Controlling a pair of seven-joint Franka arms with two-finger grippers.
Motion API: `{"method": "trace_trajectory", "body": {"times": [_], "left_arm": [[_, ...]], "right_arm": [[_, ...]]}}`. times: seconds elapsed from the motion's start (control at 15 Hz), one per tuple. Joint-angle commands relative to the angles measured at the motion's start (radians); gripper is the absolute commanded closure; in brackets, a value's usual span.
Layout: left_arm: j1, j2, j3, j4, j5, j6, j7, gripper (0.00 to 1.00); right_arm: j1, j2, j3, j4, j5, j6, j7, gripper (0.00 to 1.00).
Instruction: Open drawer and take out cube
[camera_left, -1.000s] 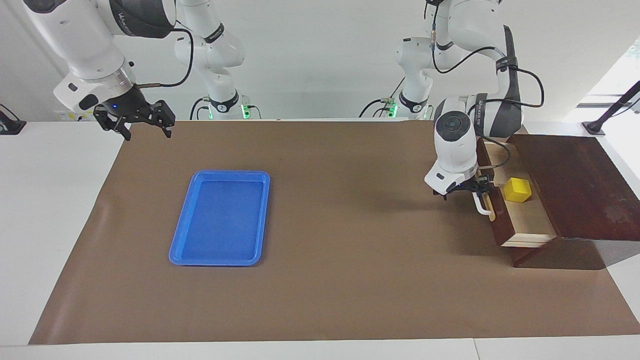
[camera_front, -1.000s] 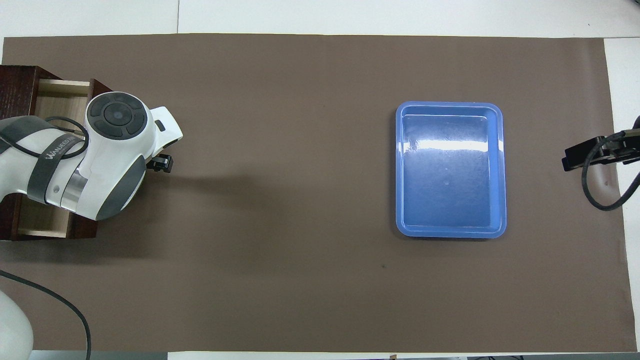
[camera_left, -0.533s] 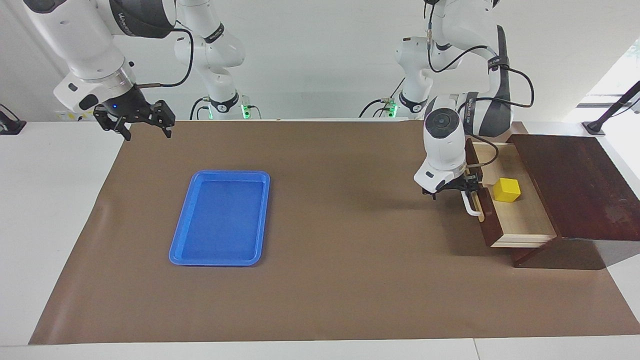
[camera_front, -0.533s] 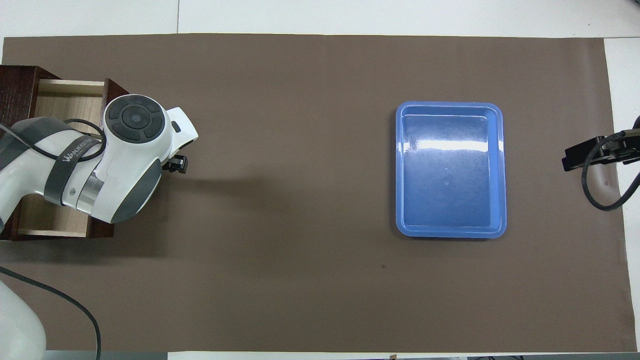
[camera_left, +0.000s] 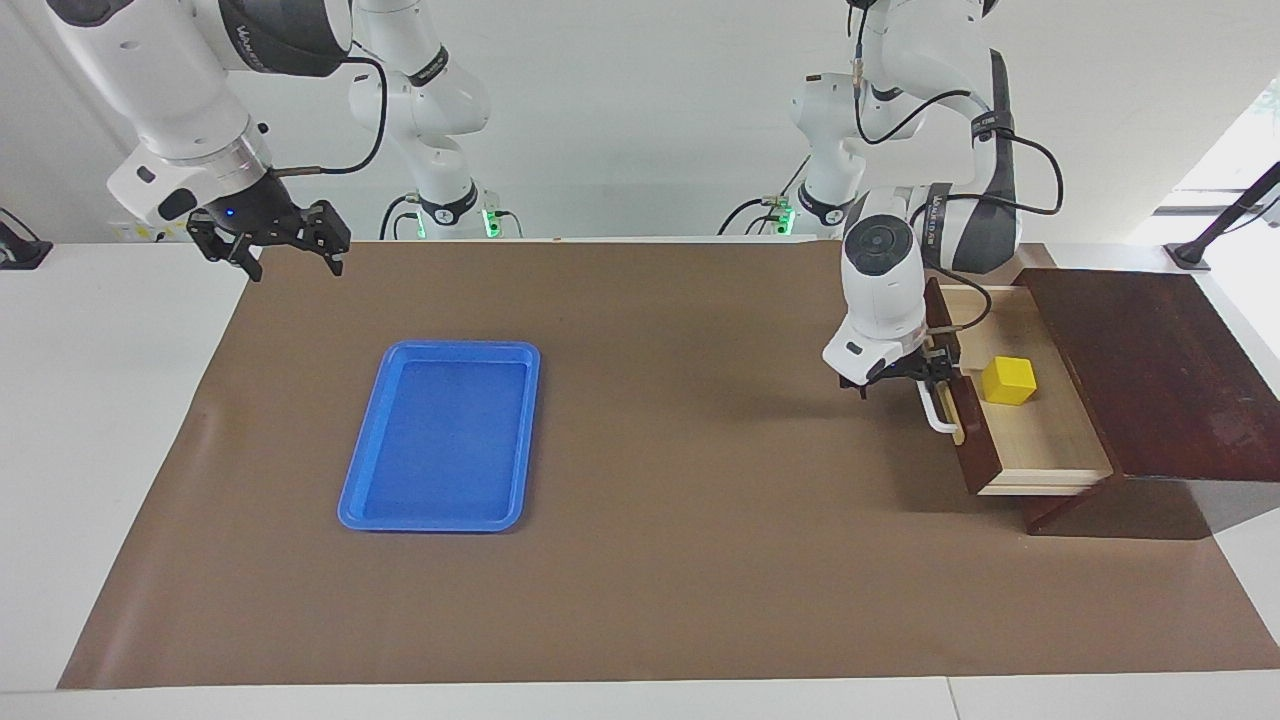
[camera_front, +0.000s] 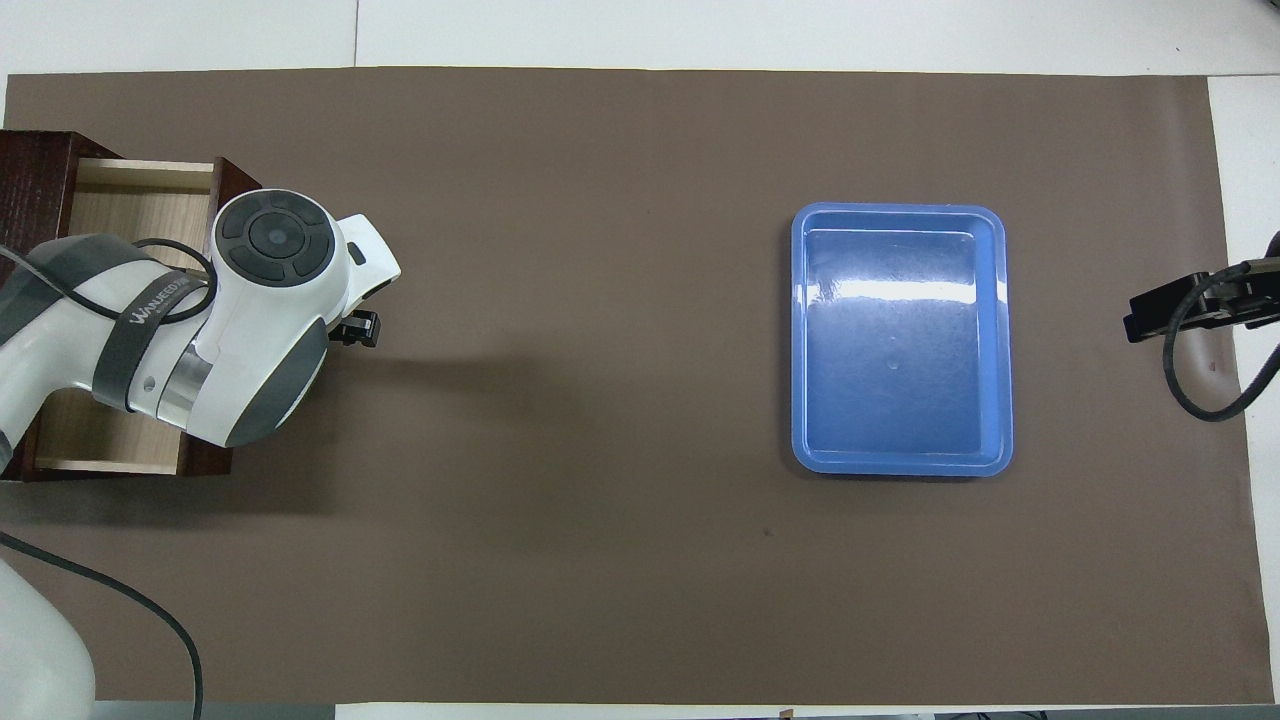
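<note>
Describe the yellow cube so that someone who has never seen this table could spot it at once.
Find the dark wooden box at the left arm's end of the table; its drawer stands pulled out, showing a pale wood floor. The cube sits on that floor just inside the drawer's front. It is the only yellow thing there, and far smaller than the blue tray.

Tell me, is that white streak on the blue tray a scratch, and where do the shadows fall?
Overhead view: the streak on the tray looks like lamp glare. Facing view: no streak there; soft shadows lie on the brown mat under the left gripper and beside the open drawer.
</note>
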Motion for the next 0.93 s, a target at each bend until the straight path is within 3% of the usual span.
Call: {"method": "trace_trajectory", "body": {"times": [0.0,0.53,0.87], "left_arm": [[-0.022,-0.011,0.003,0.000,-0.038,-0.024,0.037,0.00],[0.004,-0.024,0.005,0.069,-0.044,-0.109,0.134,0.00],[-0.001,-0.042,0.006,0.205,-0.180,-0.241,0.120,0.00]], "right_arm": [[-0.017,-0.019,0.010,-0.027,0.010,0.018,0.008,0.00],[-0.017,-0.019,0.007,-0.029,0.009,0.020,0.008,0.00],[-0.017,-0.019,0.005,-0.029,0.010,0.020,0.010,0.00]]}}
